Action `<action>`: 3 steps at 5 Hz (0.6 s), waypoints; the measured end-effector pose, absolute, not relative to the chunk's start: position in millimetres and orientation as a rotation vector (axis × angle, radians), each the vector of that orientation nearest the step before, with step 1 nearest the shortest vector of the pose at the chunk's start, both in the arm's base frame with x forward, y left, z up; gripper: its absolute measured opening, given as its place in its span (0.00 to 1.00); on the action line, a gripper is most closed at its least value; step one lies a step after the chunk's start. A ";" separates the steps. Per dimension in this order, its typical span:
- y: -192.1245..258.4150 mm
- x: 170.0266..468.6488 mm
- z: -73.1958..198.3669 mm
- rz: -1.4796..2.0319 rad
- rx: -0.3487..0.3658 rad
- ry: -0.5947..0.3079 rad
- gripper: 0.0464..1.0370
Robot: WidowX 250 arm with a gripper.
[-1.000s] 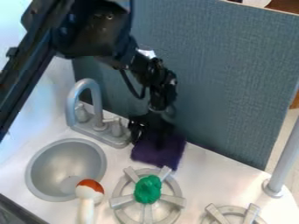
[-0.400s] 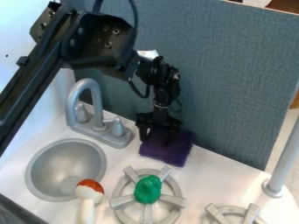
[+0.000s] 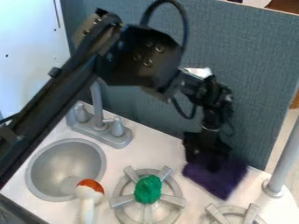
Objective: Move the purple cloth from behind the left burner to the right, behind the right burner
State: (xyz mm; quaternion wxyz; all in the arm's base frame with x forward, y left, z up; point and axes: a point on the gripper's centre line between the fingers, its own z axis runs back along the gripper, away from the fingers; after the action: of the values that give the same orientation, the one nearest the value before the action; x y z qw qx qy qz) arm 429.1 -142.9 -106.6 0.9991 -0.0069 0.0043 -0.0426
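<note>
The black two-finger gripper (image 3: 203,162) hangs over the far right part of the white counter (image 3: 162,151), low against a dark purple, roughly square piece of cloth (image 3: 219,183). From where I stand I cannot tell how far the gripper is open, or whether it has firm hold of the cloth; its dark parts blend into the cloth's far side. The cloth sits slantwise, one corner towards the near side. The black robot arm (image 3: 139,57) slants across the left side and bends down to the gripper.

To the left of the cloth and nearer is a round grey stove burner (image 3: 123,201) with raised bars, a crumpled bright green lump (image 3: 147,189) resting on its middle. Nearer than the cloth, on the right, is a second grey burner (image 3: 251,214); a grey upright post (image 3: 283,162) stands just beyond it, to the right.

Further left is a round grey sink basin (image 3: 64,166), with a white-handled object with a round orange-red and white head (image 3: 86,205) at its near right rim. Beyond the basin stands a grey toy tap (image 3: 107,134), partly behind the arm. A blue-grey textured panel (image 3: 251,78) rises along the far side.
</note>
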 end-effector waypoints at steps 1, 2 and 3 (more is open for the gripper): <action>-165.1 427.0 -107.2 -0.141 -0.060 0.024 0.96; -166.4 423.6 -109.3 -0.155 -0.072 0.020 0.96; -155.3 406.0 -104.0 -0.139 -0.014 0.014 0.96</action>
State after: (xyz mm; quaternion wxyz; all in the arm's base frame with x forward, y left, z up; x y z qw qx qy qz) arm 406.0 -155.3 -104.0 0.9975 -0.0070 0.0068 -0.0694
